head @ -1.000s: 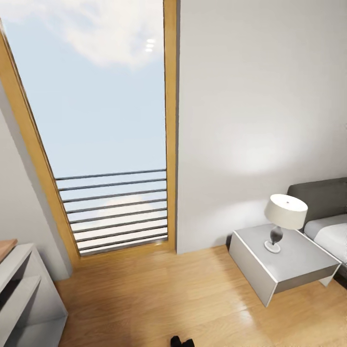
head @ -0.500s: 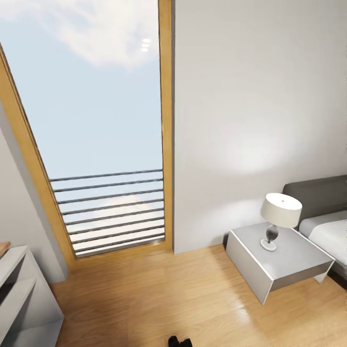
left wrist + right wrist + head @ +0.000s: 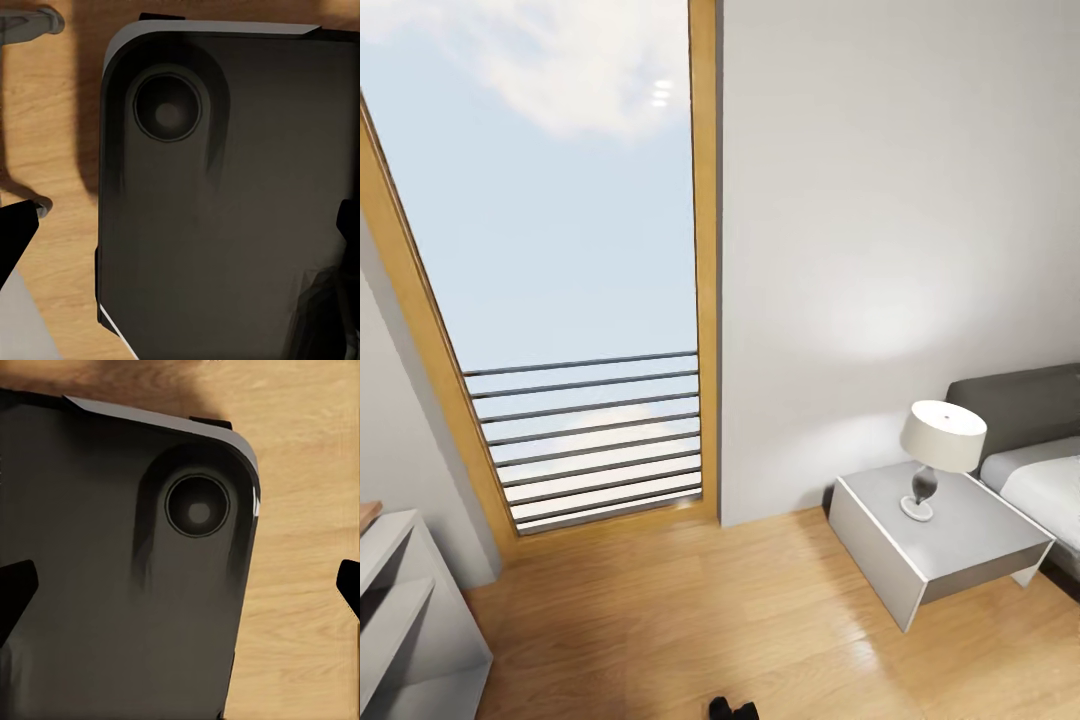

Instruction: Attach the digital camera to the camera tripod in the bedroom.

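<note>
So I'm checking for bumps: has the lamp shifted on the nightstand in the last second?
No. The lamp sits at the same spot on the nightstand; both slid together in the picture, so the camera moved.

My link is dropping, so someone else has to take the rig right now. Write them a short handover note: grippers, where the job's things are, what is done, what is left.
Left gripper: open, empty, hanging over the robot's dark base and the wood floor.
Right gripper: open, empty, likewise over the base.
Head view faces a bedroom corner: tall window, white nightstand with a table lamp, grey bed at right, white shelving at left.
Done: robot is in the bedroom; nothing picked up.
Left: locate the digital camera and camera tripod, grasp the camera, mount it on the tripod.
</note>
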Robot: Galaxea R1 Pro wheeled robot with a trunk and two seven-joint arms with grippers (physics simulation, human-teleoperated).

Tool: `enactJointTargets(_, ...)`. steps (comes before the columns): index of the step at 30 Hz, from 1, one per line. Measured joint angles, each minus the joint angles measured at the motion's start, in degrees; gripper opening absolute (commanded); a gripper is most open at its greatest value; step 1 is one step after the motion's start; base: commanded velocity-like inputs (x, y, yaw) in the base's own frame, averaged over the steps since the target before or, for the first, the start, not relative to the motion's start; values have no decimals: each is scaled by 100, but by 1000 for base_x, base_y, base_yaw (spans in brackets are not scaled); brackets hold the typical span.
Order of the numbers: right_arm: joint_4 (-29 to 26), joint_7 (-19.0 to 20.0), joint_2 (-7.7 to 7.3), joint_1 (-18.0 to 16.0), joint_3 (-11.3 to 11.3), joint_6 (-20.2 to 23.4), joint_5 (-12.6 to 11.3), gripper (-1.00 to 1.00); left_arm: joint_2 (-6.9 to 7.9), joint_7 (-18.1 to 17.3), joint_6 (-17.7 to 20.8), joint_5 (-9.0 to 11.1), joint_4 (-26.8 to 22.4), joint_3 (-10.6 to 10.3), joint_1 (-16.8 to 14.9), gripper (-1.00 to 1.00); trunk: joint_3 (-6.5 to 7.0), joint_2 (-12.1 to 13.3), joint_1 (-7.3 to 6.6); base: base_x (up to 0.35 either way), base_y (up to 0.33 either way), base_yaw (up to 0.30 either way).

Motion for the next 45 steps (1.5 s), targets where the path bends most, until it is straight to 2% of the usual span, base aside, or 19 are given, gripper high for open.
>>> enactJointTargets(16,0,-18,5,-2,26,-1,47,100,-8,0,-1,0,0,0,0,100,0,0,0,4,0,0)
enactJointTargets(31,0,-19,2,-1,26,-1,47,100,-7,0,-4,0,0,0,0,100,0,0,-2,252,0,0)
enactJointTargets(45,0,-19,-7,1,26,-6,47,100,-4,0,-4,0,0,0,0,100,0,0,0,35,0,0)
